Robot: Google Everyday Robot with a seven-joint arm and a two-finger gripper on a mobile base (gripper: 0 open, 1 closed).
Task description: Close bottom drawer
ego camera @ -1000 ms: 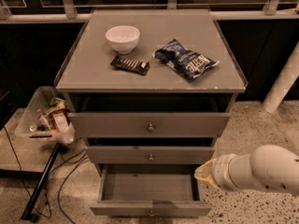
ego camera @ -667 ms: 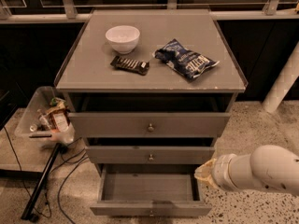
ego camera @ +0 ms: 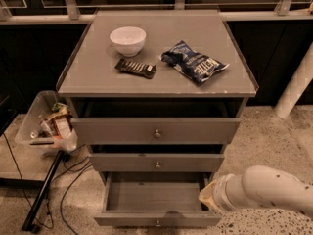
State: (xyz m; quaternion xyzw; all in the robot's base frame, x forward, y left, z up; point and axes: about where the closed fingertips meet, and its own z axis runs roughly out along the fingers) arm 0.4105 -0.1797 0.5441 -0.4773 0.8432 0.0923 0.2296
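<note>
The bottom drawer (ego camera: 156, 196) of the grey cabinet is pulled out, and its plain grey board inside is bare. Its shallow front panel (ego camera: 122, 220) with a small round knob (ego camera: 157, 223) lies at the lower edge of the view. My gripper (ego camera: 207, 200) sits at the end of the white arm (ego camera: 274, 192), right beside the drawer's right side near its front corner. The arm reaches in from the right. The middle drawer (ego camera: 157, 163) and the top drawer (ego camera: 156, 130) stand slightly ajar.
On the cabinet top (ego camera: 88, 72) are a white bowl (ego camera: 127, 40), a dark snack bar (ego camera: 136, 68) and a blue chip bag (ego camera: 193, 61). A clear bin of rubbish (ego camera: 48, 125), a black pole (ego camera: 43, 192) and cables lie on the floor at left. A white post (ego camera: 296, 84) stands at right.
My arm and gripper have dropped slightly lower beside the drawer's right side. The bottom drawer stands open as before.
</note>
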